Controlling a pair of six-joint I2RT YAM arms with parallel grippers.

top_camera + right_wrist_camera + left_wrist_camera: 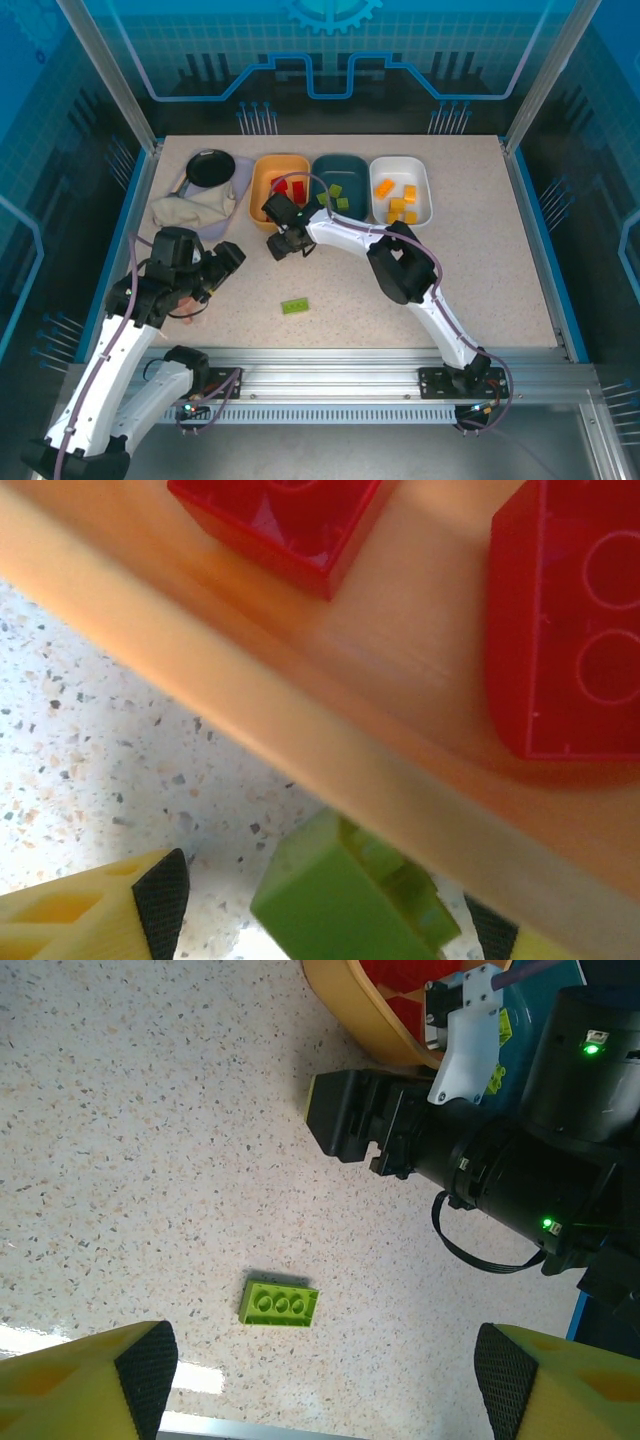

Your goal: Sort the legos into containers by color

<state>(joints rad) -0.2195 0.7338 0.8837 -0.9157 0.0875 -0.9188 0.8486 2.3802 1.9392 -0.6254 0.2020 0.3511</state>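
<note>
Left of dark teal bin [341, 160] holding green bricks [338, 191], orange-yellow bin [259, 184] with red bricks [296, 187]; right, white bin [423, 178] with orange bricks [384, 187]; in front, lone green brick [295, 306] studs-down.

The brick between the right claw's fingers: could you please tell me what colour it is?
Light green; the brick shows best in the right wrist view.
</note>
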